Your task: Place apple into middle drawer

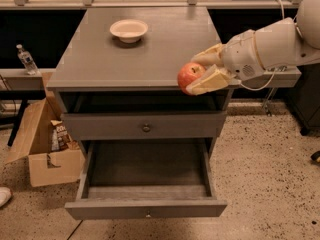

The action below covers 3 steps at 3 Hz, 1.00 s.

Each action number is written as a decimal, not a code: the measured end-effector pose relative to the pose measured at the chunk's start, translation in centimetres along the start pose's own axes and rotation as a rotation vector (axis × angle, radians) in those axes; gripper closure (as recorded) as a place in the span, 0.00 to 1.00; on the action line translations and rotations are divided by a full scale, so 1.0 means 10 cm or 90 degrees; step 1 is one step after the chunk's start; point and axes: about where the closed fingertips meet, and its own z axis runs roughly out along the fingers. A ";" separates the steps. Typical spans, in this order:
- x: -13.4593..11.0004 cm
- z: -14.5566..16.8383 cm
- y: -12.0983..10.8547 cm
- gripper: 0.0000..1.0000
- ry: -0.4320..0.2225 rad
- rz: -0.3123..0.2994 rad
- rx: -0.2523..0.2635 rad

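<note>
The apple [189, 77] sits gripped between the two pale fingers [211, 81] of the gripper [196, 75], which is clenched on it from the right, one finger above and one below. It is in the air at the front right edge of the cabinet top [150, 54], its red and yellowish skin overlapping that edge in the camera view. The white arm [270, 46] reaches in from the right side.

Below, the middle drawer [100, 209] is pulled out, its grey inside bare and its tiny pale knob [147, 214] at the centre of the front. The apple is well above it and not inside it. Between the two lies a closed drawer front [100, 126] with a dark knob [146, 128].

A cream bowl [129, 30] stands near the back of the top, well apart from the apple. On the speckled floor [270, 184] left of the cabinet sits an open cardboard box [42, 169], and behind it a clear bottle [26, 59] stands on a low ledge
</note>
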 end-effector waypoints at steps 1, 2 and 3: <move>0.23 0.17 0.18 1.00 0.004 0.028 -0.019; 0.54 0.42 0.50 1.00 -0.003 0.064 -0.027; 1.05 1.05 1.08 1.00 0.003 0.128 -0.039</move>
